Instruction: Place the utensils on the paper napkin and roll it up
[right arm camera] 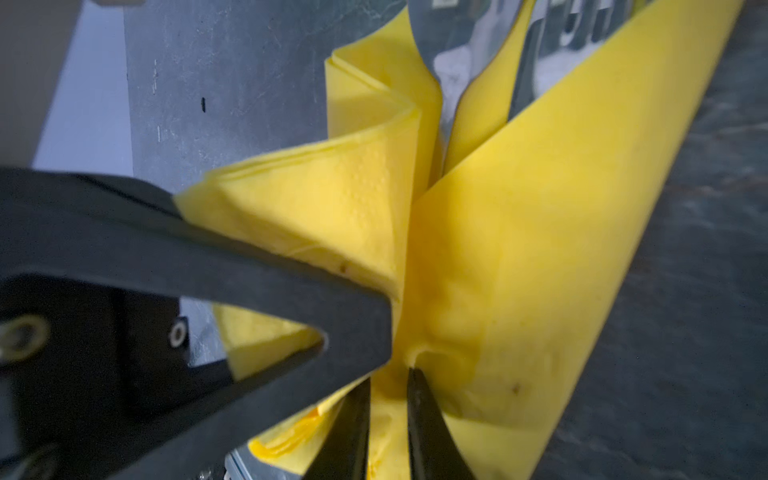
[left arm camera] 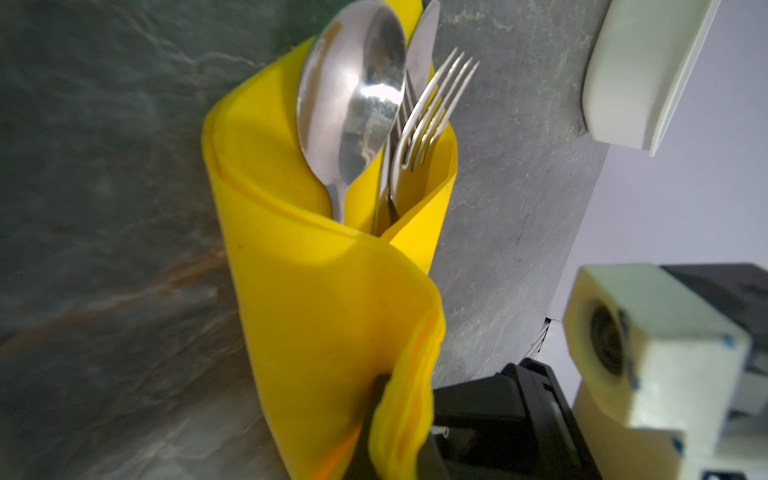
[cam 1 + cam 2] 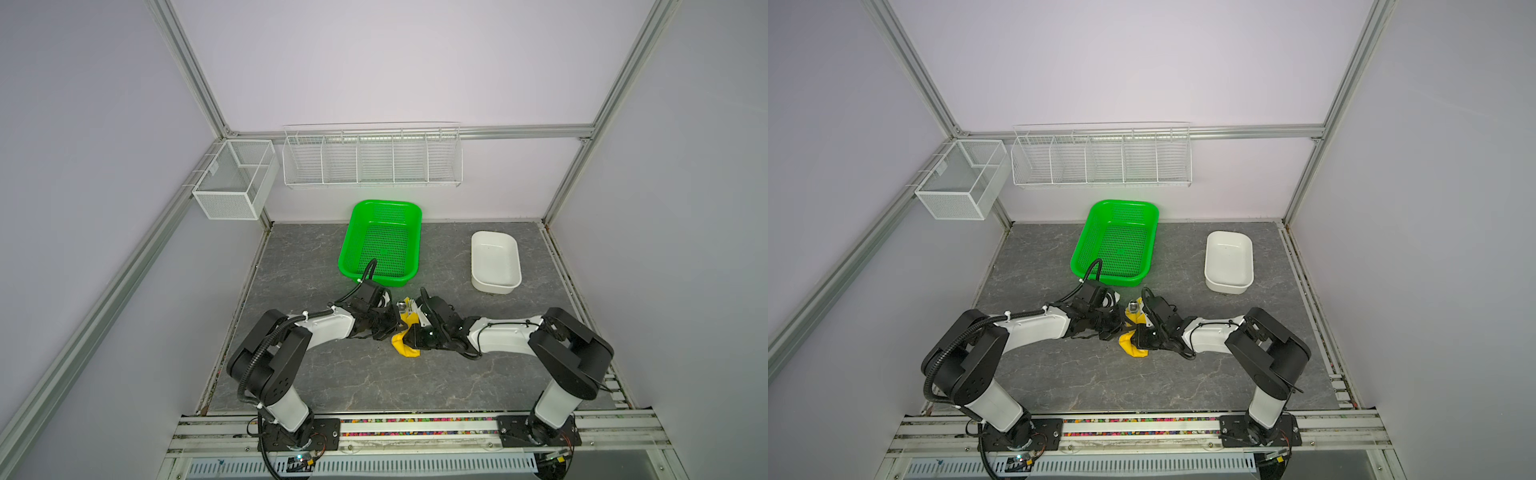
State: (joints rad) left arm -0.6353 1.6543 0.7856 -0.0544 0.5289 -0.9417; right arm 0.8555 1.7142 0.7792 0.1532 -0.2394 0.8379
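Top views: the paper napkin [image 3: 402, 352] lies on the grey table [image 3: 332, 374] near its middle, just in front of the green basket [image 3: 386, 202]. A white tub [image 3: 474, 257] stands well apart to the right. The utensils [image 3: 408, 306] poke out of the napkin's far end. The left gripper [image 3: 390, 330] and the right gripper [image 3: 412, 338] meet at the napkin from either side.

Left wrist view: the napkin [image 2: 324, 311] is wrapped loosely round the cutlery like an open pocket. The spoon [image 2: 353, 95], the fork [image 2: 432, 108] and the tip of the knife [image 2: 424, 45] stick out. The near edge curls over a dark finger of the left gripper, whose jaws are pressed fully together on that fold.

Right wrist view: the right gripper's [image 1: 388, 374] two thin fingers stand a sliver apart, with a pleat of napkin [image 1: 519, 249] pinched between them. A broad black finger of the left gripper [image 1: 249, 282] presses against the paper just beside them.
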